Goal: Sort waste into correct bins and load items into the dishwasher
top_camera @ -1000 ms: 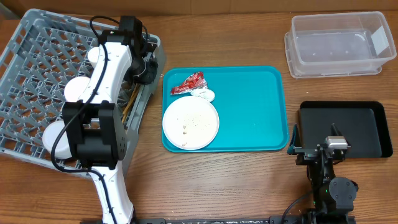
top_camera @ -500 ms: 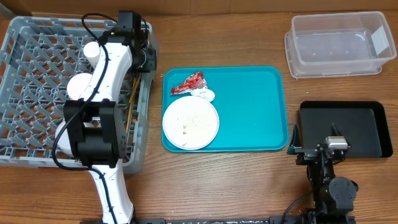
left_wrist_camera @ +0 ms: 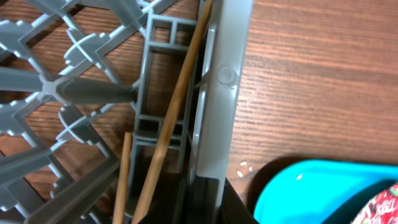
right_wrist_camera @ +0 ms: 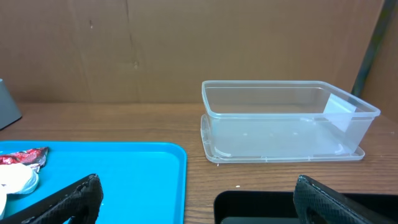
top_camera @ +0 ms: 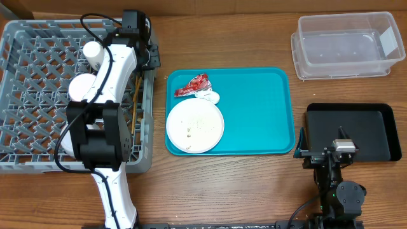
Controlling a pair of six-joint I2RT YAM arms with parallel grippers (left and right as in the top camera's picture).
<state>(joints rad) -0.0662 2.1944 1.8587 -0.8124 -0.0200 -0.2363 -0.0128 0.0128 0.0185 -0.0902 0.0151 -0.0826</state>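
Well, from above, the big grey plastic dish rack (top_camera: 38, 83) sits at the left of the brown wooden table (top_camera: 222, 191). The left gripper (top_camera: 145, 57) is over the rack's right wall, near the far corner. The white arm hides its fingers, but they are nearly together. A small white cup (top_camera: 93, 52) and a round pale bowl (top_camera: 80, 86) sit in the rack. The thin wooden chopsticks (top_camera: 135, 102) lie in it along the right wall.

The flat teal tray (top_camera: 261, 114) is in the middle. On it are the large white plate (top_camera: 203, 117) with small brown crumbs (top_camera: 189, 132), the crumpled red wrapper (top_camera: 193, 84) and the small white scrap (top_camera: 210, 97) just beside them. The clear plastic tub (top_camera: 343, 69) is at the back right. The shallow black tray (top_camera: 378, 152) is nearer, with the right gripper (top_camera: 323, 138) at its left end.

In the left wrist view, the chopsticks (left_wrist_camera: 177, 106) slant over the rack's grid, just inside the grey wall (left_wrist_camera: 217, 93). A few white crumbs lie on the table near the teal tray's corner (left_wrist_camera: 311, 186).

In the right wrist view, the two black fingers (right_wrist_camera: 68, 199) are wide apart and hold nothing. The clear tub (right_wrist_camera: 280, 124) stands ahead. The red wrapper (right_wrist_camera: 22, 155) lies on the teal tray at the left.
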